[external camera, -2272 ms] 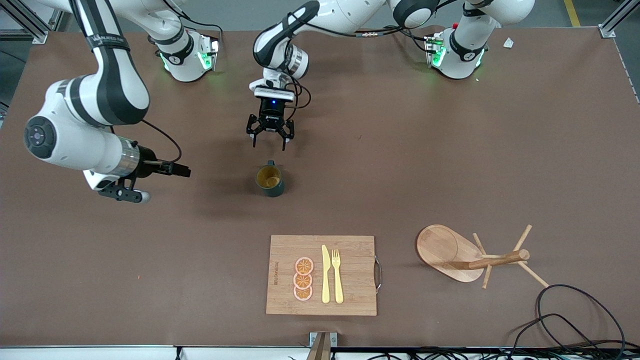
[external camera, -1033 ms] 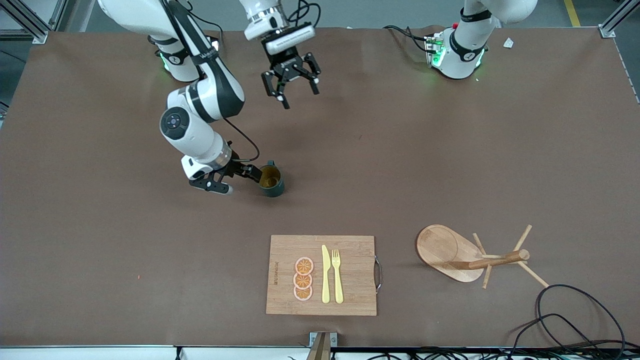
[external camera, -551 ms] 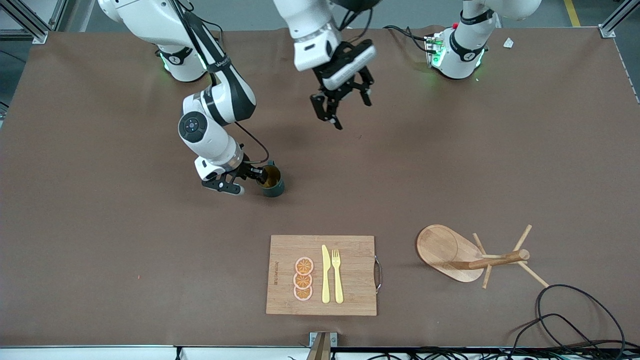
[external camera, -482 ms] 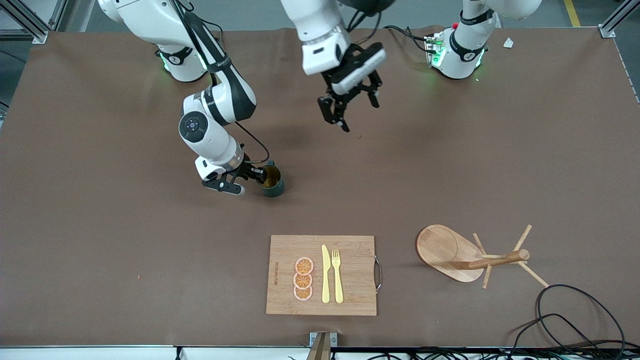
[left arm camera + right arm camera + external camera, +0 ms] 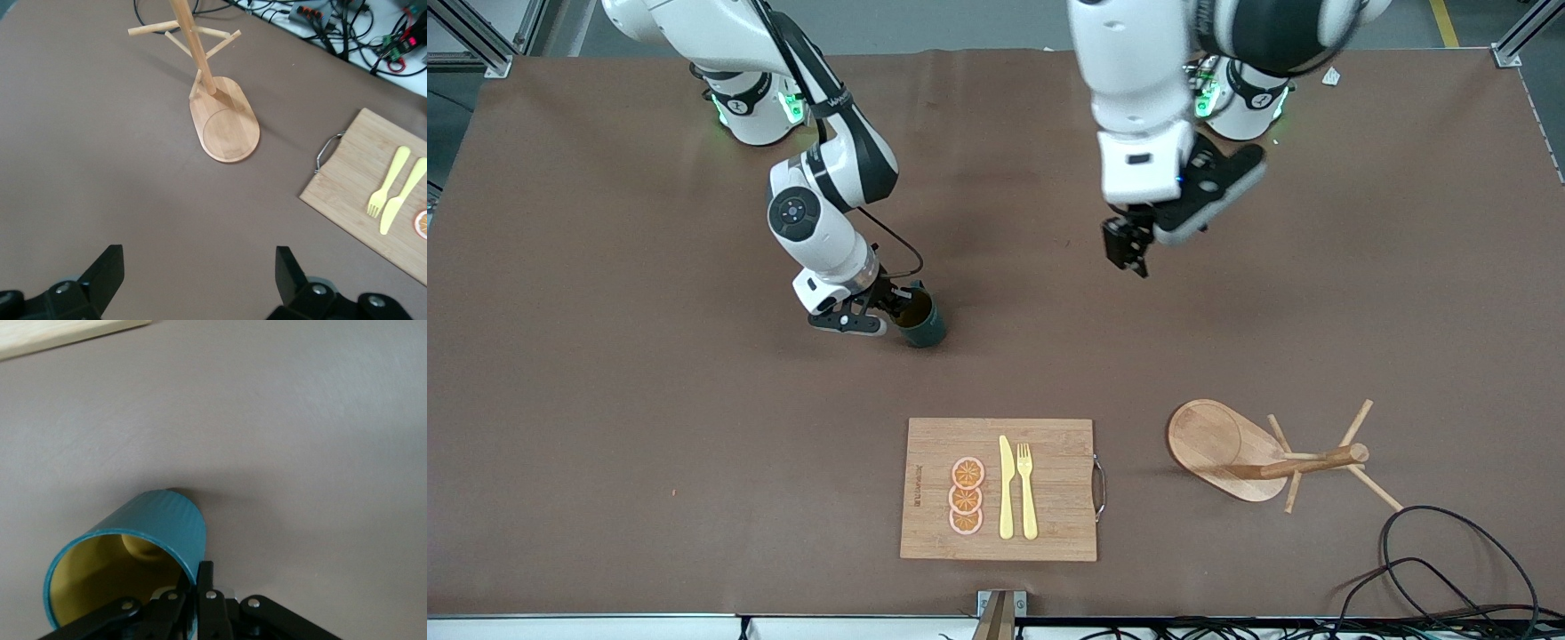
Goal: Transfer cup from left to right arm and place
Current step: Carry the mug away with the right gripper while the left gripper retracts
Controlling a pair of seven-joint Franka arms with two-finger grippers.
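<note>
Most of the counter (image 5: 605,444) lies bare: the whole lower left of the front view and the wide band across its middle are open. Obstacles cluster along the bottom: a cutting board (image 5: 1049,444) at lower centre, carrying a knife (image 5: 1006,487), fork (image 5: 1027,489) and orange slices (image 5: 966,496), and an upright wooden mug rack (image 5: 1263,455) with jutting pegs at lower right, cables (image 5: 1449,551) just beside it.

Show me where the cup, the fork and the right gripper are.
cup (image 5: 927,327), front view, on its outer wall.
fork (image 5: 1027,491), front view, on its handle.
right gripper (image 5: 898,302), front view, between its fingertips at the cup's rim.
</note>
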